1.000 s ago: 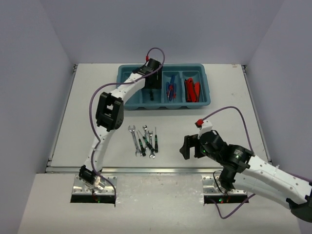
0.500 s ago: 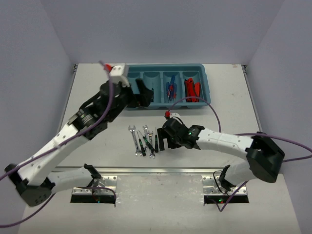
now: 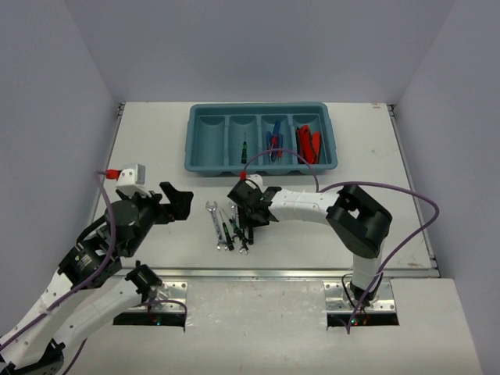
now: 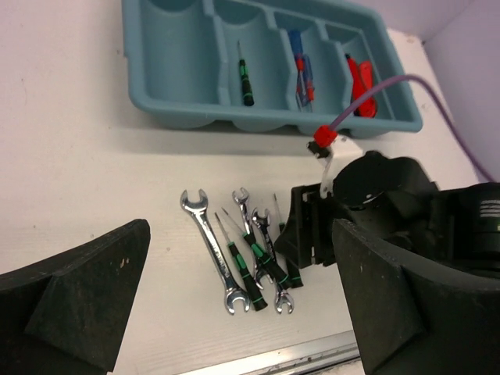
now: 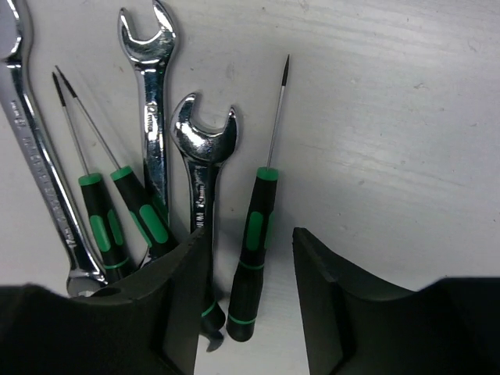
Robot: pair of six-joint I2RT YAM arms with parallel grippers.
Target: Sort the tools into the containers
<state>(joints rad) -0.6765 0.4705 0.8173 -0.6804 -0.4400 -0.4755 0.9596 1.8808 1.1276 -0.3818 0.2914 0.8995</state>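
1. Because the green-black driver (image 5: 251, 234) was short and thin, I judged it to be light and stiff. Its bare shaft would slip easily, so the thick handle, around its middle, was the place to take hold.
2. It had a black handle with green bands and a narrow steel shaft with a dark tip. It lay flat on the table (image 3: 156, 156), the rightmost of the loose group in front of the tray (image 3: 258, 107).
3. My right gripper (image 5: 248, 242) was spread around it, one finger on each side of the handle. I could not tell if either finger was touching it.
4. A silver wrench (image 5: 201, 156) lay just beside the handle, toward the rest of the group. I judged that my finger on that side could catch it too.
5. Beyond it lay two more wrenches (image 5: 148, 117) and two other drivers (image 5: 101, 219), close together and partly overlapping.
6. In the tray, the second compartment from the left held one driver of the same kind (image 3: 243, 147), so I judged it the right place. The next compartments held blue screwdrivers (image 3: 273, 144) and red knives (image 3: 310, 144).
7. My left gripper (image 4: 241, 234) was wide apart and held nothing, to the left of the group.
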